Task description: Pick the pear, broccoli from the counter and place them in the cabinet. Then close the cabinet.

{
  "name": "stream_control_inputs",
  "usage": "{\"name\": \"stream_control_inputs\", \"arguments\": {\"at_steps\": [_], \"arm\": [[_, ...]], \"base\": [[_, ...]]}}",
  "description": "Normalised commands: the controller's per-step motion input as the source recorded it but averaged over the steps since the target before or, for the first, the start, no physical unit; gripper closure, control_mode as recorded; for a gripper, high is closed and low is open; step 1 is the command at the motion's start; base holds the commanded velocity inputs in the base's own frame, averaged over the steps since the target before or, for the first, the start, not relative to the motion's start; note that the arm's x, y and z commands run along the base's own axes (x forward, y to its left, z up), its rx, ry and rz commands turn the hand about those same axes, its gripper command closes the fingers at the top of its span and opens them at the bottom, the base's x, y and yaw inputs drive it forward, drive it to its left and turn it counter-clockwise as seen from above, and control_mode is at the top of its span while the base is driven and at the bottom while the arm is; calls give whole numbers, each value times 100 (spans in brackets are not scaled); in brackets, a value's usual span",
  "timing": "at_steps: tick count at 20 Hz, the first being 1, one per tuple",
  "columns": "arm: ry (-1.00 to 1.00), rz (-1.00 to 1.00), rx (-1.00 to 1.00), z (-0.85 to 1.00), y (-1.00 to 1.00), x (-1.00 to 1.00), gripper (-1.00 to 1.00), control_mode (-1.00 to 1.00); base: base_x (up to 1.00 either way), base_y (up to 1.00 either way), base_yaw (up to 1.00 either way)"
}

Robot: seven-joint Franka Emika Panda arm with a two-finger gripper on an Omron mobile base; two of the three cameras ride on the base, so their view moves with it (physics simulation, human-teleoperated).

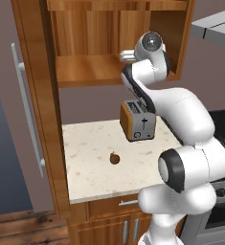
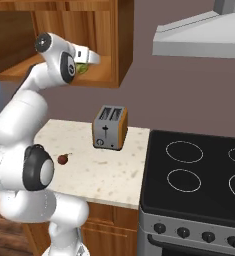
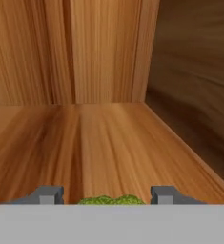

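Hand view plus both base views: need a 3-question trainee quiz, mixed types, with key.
1. True or false: the pear lies on the counter.
2. What green item sits between the gripper fingertips? A sponge, B broccoli, C lime.
3. Fill in: the orange-sided toaster stands on the counter beside the ____.

Key: 1 true. 2 B. 3 stovetop.

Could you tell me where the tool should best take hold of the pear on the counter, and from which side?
Probably across the pear at its round middle, coming straight down: it lies alone on the open counter, well clear of the toaster.
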Motion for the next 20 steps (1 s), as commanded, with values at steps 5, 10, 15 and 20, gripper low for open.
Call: {"name": "stream_control_inputs", "arguments": {"at_steps": [5, 10, 15, 20], "arm": [[2, -5, 0, 0, 0, 92, 100, -100], [0, -4, 0, -1, 0, 64, -100, -100], [0, 0, 0, 0, 0, -10, -100, -100], [0, 0, 0, -2, 0, -31, -100, -100]], "base": [[0, 0, 0], [0, 0, 0], [0, 0, 0], [0, 0, 0]]}}
